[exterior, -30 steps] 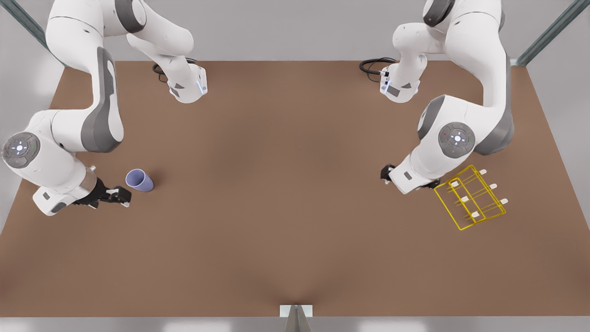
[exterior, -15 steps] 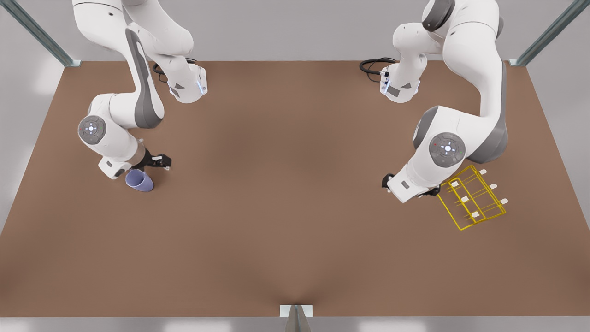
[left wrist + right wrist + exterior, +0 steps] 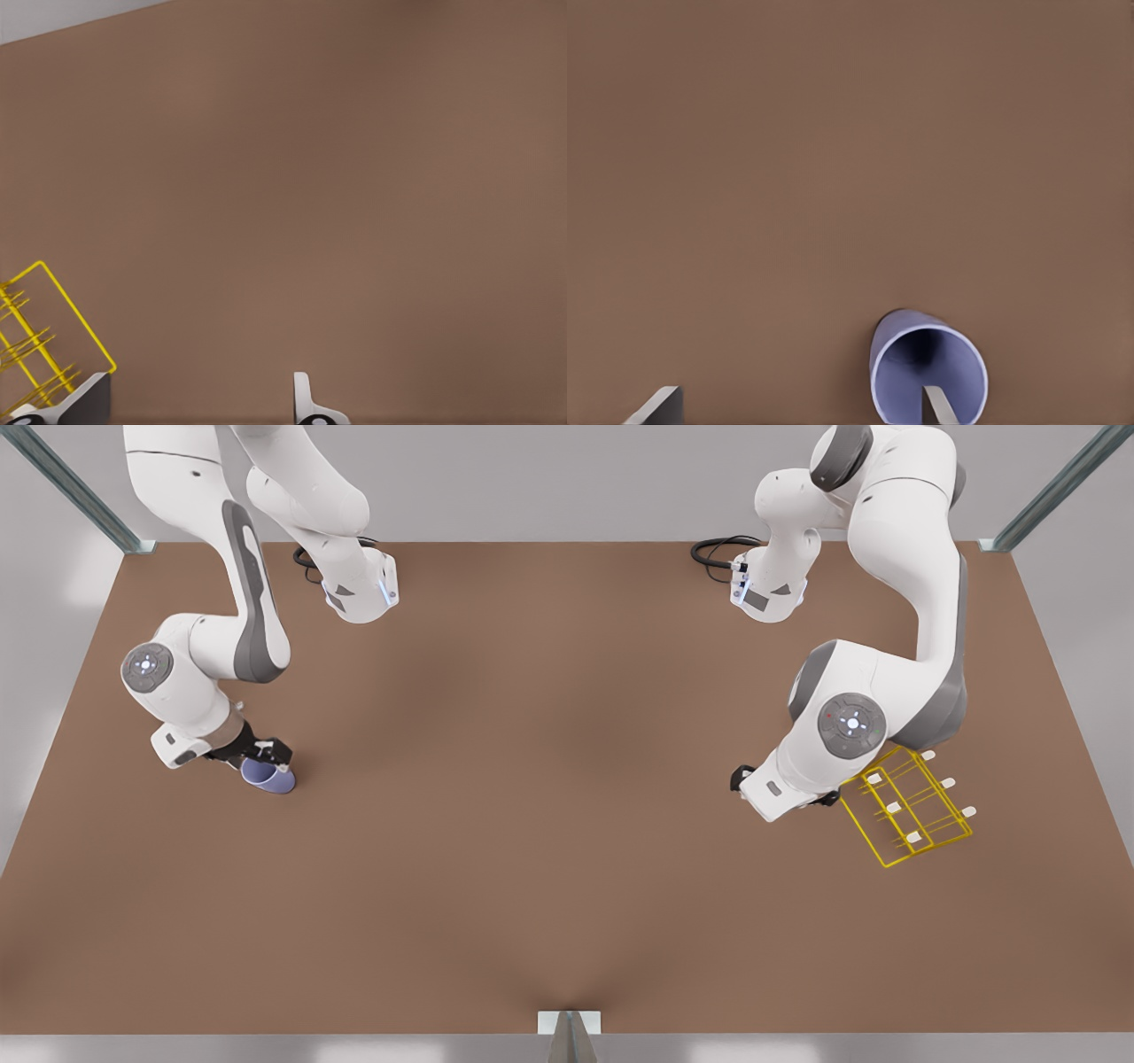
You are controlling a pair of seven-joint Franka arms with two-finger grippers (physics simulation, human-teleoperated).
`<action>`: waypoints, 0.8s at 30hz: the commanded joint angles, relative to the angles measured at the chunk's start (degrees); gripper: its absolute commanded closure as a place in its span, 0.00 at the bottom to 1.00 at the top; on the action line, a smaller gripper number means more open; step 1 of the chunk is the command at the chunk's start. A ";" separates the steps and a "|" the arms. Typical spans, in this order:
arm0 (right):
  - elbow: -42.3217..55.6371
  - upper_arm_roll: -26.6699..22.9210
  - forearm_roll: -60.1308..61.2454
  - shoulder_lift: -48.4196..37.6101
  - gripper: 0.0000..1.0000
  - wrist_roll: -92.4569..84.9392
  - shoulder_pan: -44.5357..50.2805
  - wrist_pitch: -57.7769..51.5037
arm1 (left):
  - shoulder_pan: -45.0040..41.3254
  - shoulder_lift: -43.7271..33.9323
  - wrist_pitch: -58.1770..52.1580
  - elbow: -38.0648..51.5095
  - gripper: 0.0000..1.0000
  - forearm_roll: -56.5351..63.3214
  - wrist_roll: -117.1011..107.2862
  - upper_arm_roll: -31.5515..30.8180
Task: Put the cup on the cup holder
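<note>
You're looking at a simulated robot test cell: two white arms [image 3: 221, 602] mounted at the far edge of a bare brown surface [image 3: 549, 824], grey metal frame struts [image 3: 1054, 487], plain grey walls.

One lavender-blue cup [image 3: 270, 778], one yellow wire cup holder [image 3: 905, 808] carrying six white-capped prongs [image 3: 893, 808], and two white robot arms [image 3: 217, 646] on one brown worktop [image 3: 549, 797].
</note>
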 commanded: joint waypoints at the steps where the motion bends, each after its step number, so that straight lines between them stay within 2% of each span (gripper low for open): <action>1: -0.56 0.14 -0.34 0.36 0.00 -1.34 6.37 3.90 | -0.02 -0.05 0.04 0.03 0.00 0.05 -1.03 0.01; 10: -4.70 0.75 -0.34 -0.16 0.00 -1.25 6.54 7.51 | -0.28 -0.05 0.04 -0.06 0.00 0.05 -1.47 0.01; 14: -4.52 0.84 -3.68 1.07 0.00 -4.59 1.09 7.33 | -0.37 0.03 0.04 -0.06 0.00 0.13 -1.47 0.01; 24: -0.21 1.02 -3.94 6.60 0.00 -5.03 0.48 7.42 | -0.81 0.12 -0.05 -0.15 0.00 0.13 -2.53 0.01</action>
